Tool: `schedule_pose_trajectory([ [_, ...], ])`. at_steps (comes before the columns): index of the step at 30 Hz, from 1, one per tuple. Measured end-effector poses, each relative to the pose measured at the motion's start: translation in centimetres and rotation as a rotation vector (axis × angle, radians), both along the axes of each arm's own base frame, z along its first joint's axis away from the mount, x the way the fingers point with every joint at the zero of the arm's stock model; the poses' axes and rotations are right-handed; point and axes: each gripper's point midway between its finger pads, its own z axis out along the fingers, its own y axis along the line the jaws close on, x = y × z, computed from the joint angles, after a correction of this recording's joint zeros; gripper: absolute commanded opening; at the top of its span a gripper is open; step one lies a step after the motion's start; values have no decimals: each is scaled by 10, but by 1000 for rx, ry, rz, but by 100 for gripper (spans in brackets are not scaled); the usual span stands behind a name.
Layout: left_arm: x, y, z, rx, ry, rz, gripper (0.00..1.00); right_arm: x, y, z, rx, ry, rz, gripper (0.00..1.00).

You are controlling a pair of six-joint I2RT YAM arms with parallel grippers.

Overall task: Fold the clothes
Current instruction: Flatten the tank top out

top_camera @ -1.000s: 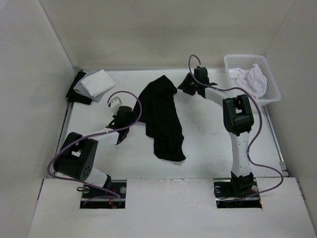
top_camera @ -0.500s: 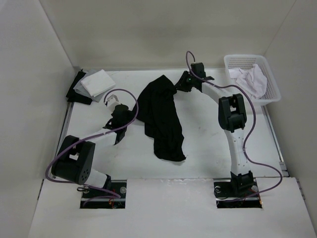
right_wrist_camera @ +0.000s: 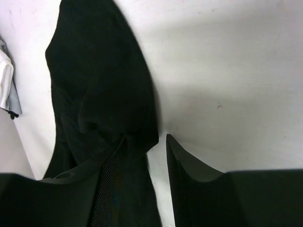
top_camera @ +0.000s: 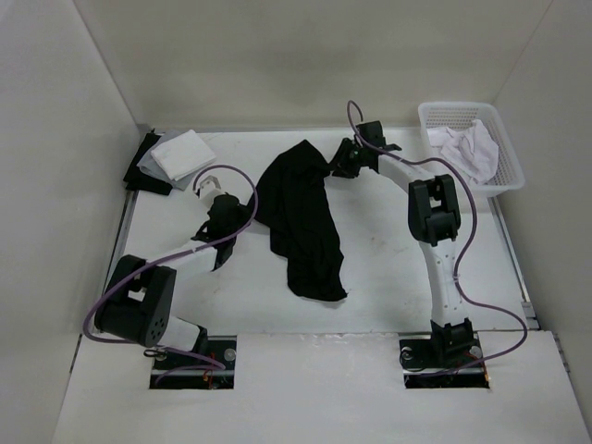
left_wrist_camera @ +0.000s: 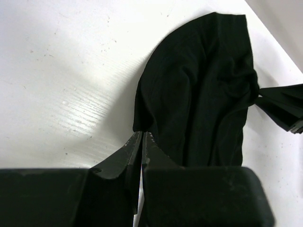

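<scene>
White table point(top_camera: 370, 305) between plain white walls point(top_camera: 277, 55)

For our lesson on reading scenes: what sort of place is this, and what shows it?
Likely a robot lab test cell: a left arm and right arm bolted at a white table, plain walls around, and a black garment for folding practice.

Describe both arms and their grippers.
The left arm and right arm have white links, bulky black joints and a looping purple cable each. The left gripper and right gripper have black tapered fingers.
</scene>
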Motion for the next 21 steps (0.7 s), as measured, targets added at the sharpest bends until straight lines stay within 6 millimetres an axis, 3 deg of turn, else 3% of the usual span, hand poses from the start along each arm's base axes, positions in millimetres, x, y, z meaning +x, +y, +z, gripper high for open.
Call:
schedule_pose_trajectory([
  [2, 0, 0, 6, -6, -14, 1, 2, 0, -2, 0, -10, -4, 5, 41],
  [7, -2, 3, 17, -18, -46, 4, 2, 0, -7, 3, -52, 0, 13, 15],
  [10, -3, 4, 16, -17, -44, 6, 2, 3, -8, 6, -62, -14, 7, 4],
  [13, -3, 5, 17, -20, -44, 6, 2, 3, -11, 2, -66, -44, -11, 1],
  [17, -4, 6, 27, -31, -69, 5, 2, -25, -22, -4, -74, -37, -36, 1],
  [21, -4, 4, 42, -44, -107, -1, 2, -36, -25, 36, -48, -107, -51, 8],
])
